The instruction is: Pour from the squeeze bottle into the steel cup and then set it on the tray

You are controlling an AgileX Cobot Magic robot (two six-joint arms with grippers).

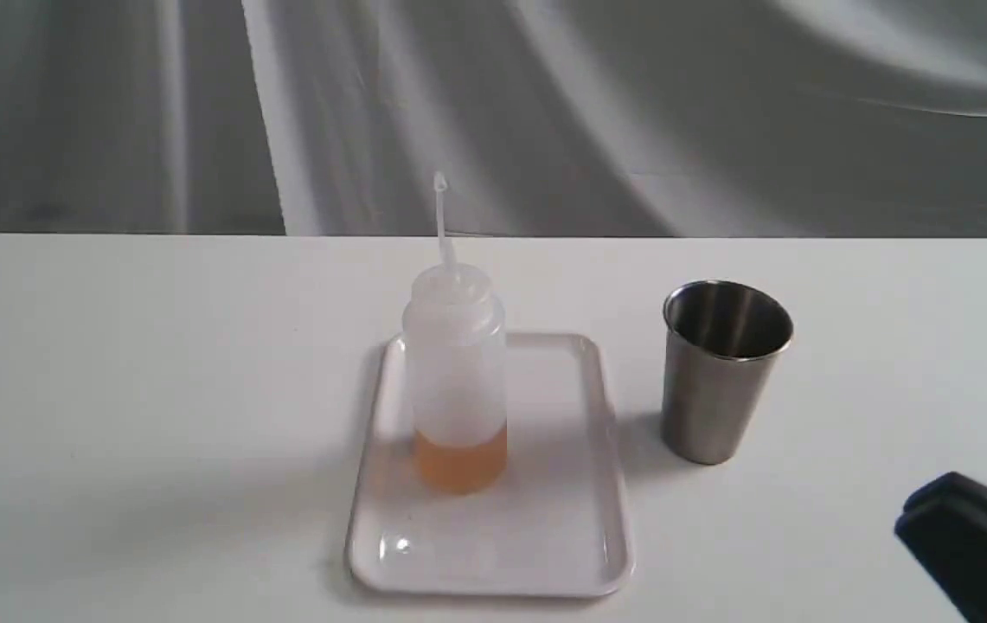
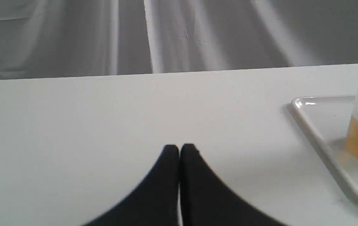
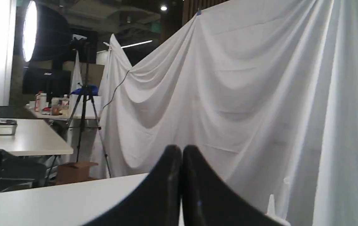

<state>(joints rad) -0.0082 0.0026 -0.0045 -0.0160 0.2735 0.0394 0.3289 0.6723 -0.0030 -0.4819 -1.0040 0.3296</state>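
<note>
Squeeze bottle point(image 1: 456, 381) stands on tray point(image 1: 545, 519), tip blurry, perhaps capped.

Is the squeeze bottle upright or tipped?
Upright: the squeeze bottle stands on the tray, nozzle pointing up, orange liquid level at its base.

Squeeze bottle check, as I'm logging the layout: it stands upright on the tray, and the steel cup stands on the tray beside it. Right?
Not quite. The squeeze bottle does stand upright on the tray, but the steel cup stands on the table beside the tray, not on it; the exterior view shows this.
</note>
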